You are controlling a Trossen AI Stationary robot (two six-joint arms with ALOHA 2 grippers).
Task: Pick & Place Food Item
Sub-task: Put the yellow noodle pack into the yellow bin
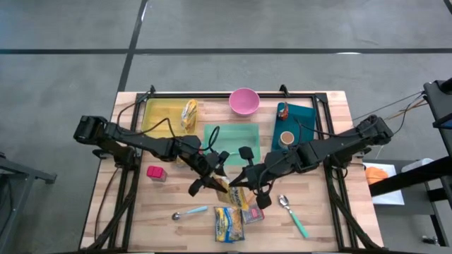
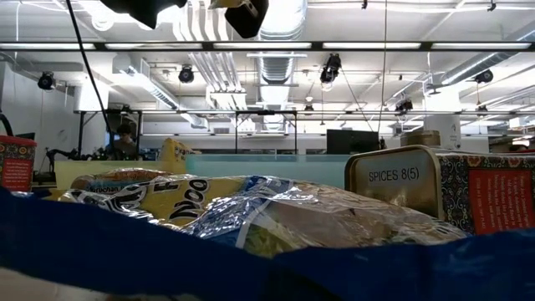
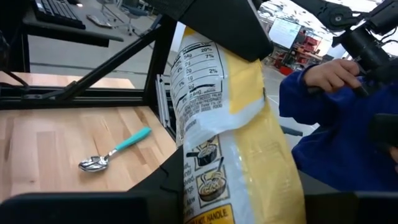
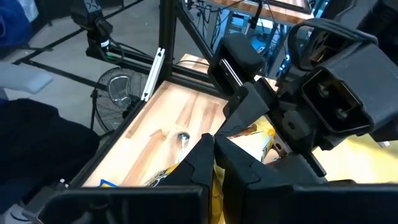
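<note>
Noodles in a yellow packet [image 3: 233, 124] hang lifted off the wooden table [image 1: 134, 212], near its front middle, pinched from both sides between my two grippers. My left gripper [image 1: 212, 181] has its fingers narrowed onto one end of the packet, and my right gripper [image 1: 244, 185] is clamped tight on the other, so the bag hangs stretched between us; I judge this a handover or a shared lift, the thin crinkly pack needing a grip on its edge rather than its belly.

Beneath it lie one more noodle packet [image 1: 227, 224] and a small patterned box [image 1: 254, 212], touching each other. Two teal-handled spoons rest on the wood, one [image 1: 189, 212] toward my left, one [image 1: 292, 214] toward my right. Farther back I count three trays: yellow [image 1: 159, 113] with another packet [image 1: 189, 113] in it, green [image 1: 236, 134], and teal [image 1: 304, 116]. One pink bowl [image 1: 244, 101] and one pink cube [image 1: 156, 172] complete the spread.
</note>
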